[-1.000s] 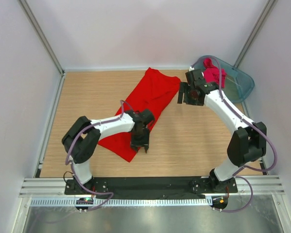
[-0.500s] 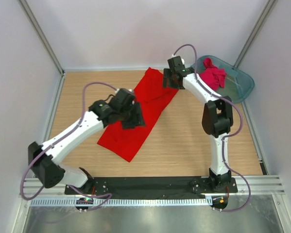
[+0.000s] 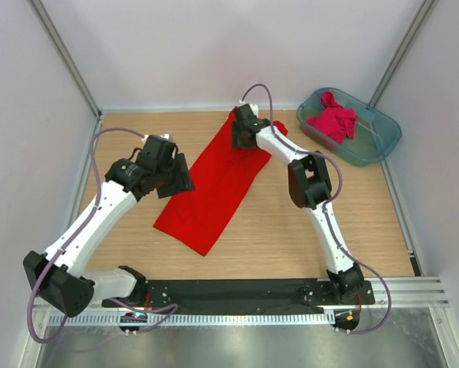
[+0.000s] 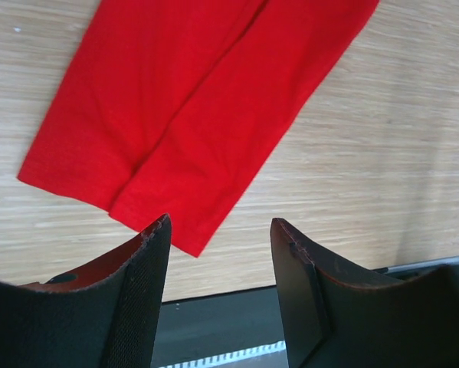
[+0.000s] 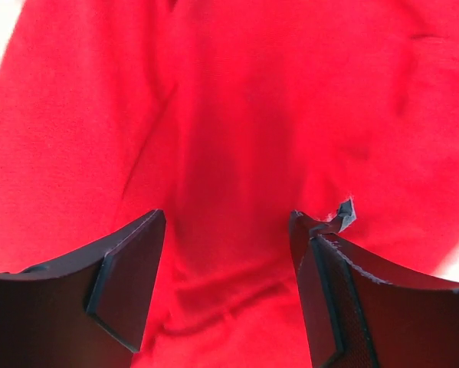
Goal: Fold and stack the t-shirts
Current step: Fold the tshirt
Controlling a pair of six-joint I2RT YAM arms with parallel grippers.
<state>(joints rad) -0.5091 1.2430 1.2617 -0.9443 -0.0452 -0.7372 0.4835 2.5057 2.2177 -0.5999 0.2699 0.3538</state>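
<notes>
The bright red t-shirt [image 3: 218, 184] lies as a long folded strip, slanting from the back middle of the table toward the front left. Its near corner shows in the left wrist view as red t-shirt [image 4: 198, 107]. My left gripper [image 3: 178, 181] hovers at the strip's left edge, open, with nothing between its fingers [image 4: 221, 230]. My right gripper [image 3: 240, 134] hangs over the strip's far end, open, with red cloth [image 5: 237, 115] filling the view below the gap [image 5: 227, 218]. The crimson-pink t-shirt [image 3: 332, 120] sits crumpled in the tub.
A translucent teal tub [image 3: 382, 142] stands at the back right corner. Bare wooden table [image 3: 321, 222] lies right of the strip. The black base rail [image 3: 244, 291] runs along the near edge, and white walls close in on three sides.
My left arm swung from the strip's near end out to its left edge. My right arm moved left from beside the tub to over the strip's far end.
</notes>
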